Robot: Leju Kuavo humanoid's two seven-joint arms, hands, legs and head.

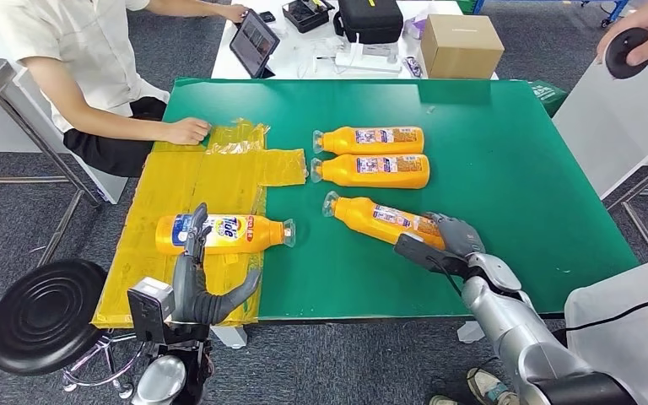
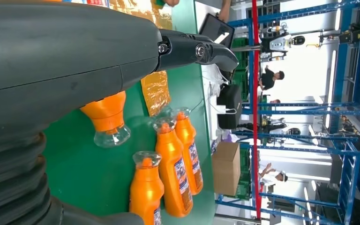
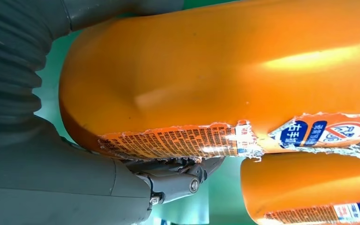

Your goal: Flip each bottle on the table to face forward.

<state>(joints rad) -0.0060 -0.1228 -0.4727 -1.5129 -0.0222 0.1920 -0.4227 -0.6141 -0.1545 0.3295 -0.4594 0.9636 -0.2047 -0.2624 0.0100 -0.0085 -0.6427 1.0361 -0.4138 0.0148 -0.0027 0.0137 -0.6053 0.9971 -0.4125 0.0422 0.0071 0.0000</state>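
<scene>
Bottle: slanted orange bottle (image 1: 380, 215), lower middle, back label up.
Right hand (image 1: 447, 239): wrapped around its base.
Left hand (image 1: 207, 283): fingers apart, empty.
Next: roll it over.

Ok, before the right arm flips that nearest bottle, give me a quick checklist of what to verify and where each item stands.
1. Right robot hand on the base of the nearest orange plastic bottle: ok, it touches it; a full grip cannot be told.
2. That bottle's front label down: ok, torn back label shows.
3. Space from the two orange bottles behind: ok, a gap.
4. Left robot hand away from the turn: ok, at the Tide-labelled orange bottle on the yellow plastic sheet.
5. Person's hand: ok, on that sheet.
</scene>
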